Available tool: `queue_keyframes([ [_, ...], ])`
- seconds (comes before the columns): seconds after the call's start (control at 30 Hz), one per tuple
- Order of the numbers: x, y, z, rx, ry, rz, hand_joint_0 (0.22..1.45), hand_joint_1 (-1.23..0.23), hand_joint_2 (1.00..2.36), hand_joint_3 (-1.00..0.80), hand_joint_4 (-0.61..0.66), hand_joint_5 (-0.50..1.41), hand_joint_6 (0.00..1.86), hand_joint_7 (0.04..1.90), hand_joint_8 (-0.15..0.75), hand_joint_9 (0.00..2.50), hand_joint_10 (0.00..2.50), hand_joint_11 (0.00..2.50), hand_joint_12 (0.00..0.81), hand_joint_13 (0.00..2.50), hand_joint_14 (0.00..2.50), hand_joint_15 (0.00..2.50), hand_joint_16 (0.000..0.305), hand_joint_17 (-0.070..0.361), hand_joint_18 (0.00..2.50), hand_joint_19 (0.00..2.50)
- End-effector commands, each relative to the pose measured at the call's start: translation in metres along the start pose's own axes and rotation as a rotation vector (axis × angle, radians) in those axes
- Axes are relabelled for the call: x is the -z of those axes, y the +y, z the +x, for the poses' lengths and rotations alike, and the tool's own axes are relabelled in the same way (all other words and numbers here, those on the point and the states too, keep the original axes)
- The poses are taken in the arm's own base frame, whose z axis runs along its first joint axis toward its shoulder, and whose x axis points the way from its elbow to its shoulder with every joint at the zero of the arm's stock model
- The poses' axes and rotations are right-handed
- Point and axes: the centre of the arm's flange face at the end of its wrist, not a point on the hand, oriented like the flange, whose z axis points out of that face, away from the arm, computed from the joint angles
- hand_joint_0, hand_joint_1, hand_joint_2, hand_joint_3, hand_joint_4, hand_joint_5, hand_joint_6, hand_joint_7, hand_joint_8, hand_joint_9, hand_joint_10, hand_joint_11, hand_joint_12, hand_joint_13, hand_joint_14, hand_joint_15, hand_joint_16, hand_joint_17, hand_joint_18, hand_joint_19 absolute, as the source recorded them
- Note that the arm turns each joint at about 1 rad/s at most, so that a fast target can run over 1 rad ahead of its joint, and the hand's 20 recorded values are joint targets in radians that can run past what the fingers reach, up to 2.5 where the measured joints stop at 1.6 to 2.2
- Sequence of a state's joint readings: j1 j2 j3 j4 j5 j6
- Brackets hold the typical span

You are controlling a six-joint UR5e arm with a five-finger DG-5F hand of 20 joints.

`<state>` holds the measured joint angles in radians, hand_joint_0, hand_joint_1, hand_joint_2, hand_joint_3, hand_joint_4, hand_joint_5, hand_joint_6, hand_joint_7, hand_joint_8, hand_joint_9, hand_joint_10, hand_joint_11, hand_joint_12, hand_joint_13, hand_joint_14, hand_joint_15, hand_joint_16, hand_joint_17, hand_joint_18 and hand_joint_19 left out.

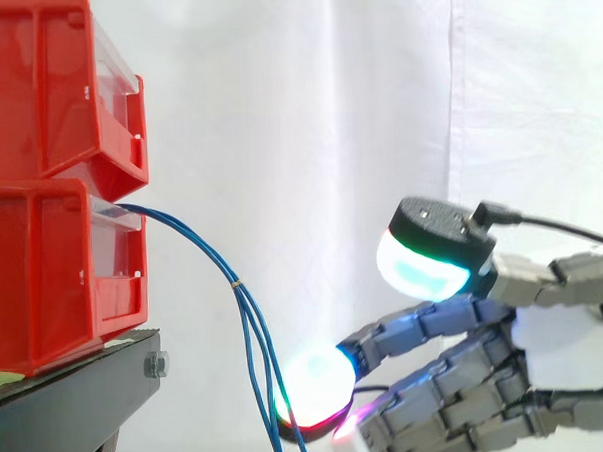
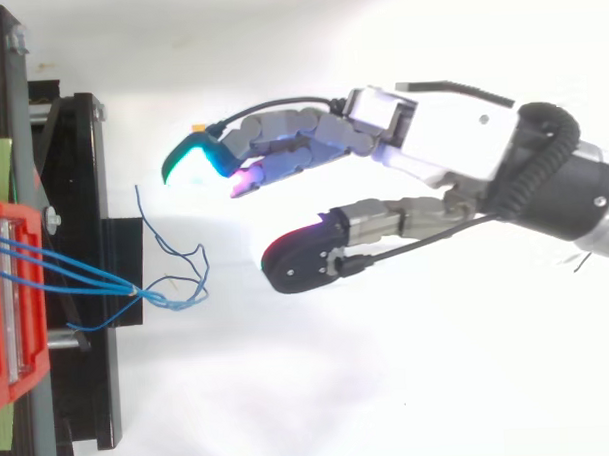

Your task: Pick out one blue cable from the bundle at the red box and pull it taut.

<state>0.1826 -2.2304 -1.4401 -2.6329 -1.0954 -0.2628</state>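
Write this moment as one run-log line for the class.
hand: open, holding nothing | blue cables: hanging slack from lower red bin | contact: none | stage: before grasp

place: robotics lab test rig | backdrop: plain white curtain [image 1: 306, 106] | 9 o'clock: stacked red bins [image 1: 43, 267] on black stand [image 1: 69, 406] | 3 o'clock: robot hand [image 2: 451, 133] reaching in
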Motion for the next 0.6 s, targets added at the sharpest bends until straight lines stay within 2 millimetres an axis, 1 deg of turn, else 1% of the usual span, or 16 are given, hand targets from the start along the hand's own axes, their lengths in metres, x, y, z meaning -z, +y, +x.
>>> queue_keyframes([
  [0.0,-0.01,-0.006,0.008,-0.015,-0.003,-0.006,0.52,-0.5,1.0,-0.48,0.17,-0.21,0.5,0.64,0.265,0.67,0.01,0.15,0.318,0.4,0.0,0.04,0.05,0.113,0.22,0.28],
  [0.1,-0.011,-0.003,0.009,-0.003,-0.003,-0.016,0.53,-0.5,1.0,-0.49,0.17,-0.21,0.5,0.64,0.266,0.67,0.01,0.16,0.318,0.41,0.0,0.05,0.05,0.113,0.21,0.28],
  [0.17,-0.011,-0.006,0.011,0.006,-0.002,-0.017,0.53,-0.5,1.0,-0.48,0.17,-0.21,0.5,0.64,0.266,0.67,0.01,0.16,0.319,0.41,0.0,0.06,0.05,0.113,0.22,0.28],
  [0.27,-0.014,-0.02,0.017,0.007,0.001,-0.019,0.53,-0.5,1.0,-0.48,0.17,-0.21,0.5,0.66,0.265,0.67,0.01,0.17,0.319,0.42,0.0,0.07,0.05,0.113,0.22,0.29],
  [0.3,-0.019,-0.03,0.023,-0.003,0.0,-0.03,0.53,-0.5,1.0,-0.48,0.17,-0.2,0.5,0.68,0.265,0.67,0.01,0.18,0.319,0.42,0.0,0.08,0.05,0.113,0.22,0.29],
  [0.37,-0.024,-0.038,0.029,-0.028,0.005,-0.048,0.53,-0.51,1.0,-0.48,0.17,-0.2,0.5,0.71,0.266,0.68,0.01,0.18,0.32,0.43,0.0,0.08,0.05,0.113,0.23,0.3],
  [0.47,-0.03,-0.03,0.031,-0.061,0.018,-0.089,0.53,-0.52,1.0,-0.5,0.17,-0.2,0.5,0.78,0.265,0.68,0.01,0.22,0.321,0.43,0.0,0.09,0.05,0.114,0.25,0.31],
  [0.53,-0.034,-0.023,0.03,-0.068,0.022,-0.106,0.52,-0.62,1.0,-0.5,0.17,-0.2,0.5,0.85,0.264,0.68,0.01,0.27,0.323,0.46,0.0,0.1,0.051,0.114,0.27,0.32],
  [0.57,-0.036,-0.02,0.03,-0.068,0.029,-0.109,0.53,-0.62,1.0,-0.5,0.17,-0.2,0.5,0.86,0.263,0.68,0.01,0.28,0.323,0.46,0.0,0.1,0.05,0.113,0.28,0.32],
])
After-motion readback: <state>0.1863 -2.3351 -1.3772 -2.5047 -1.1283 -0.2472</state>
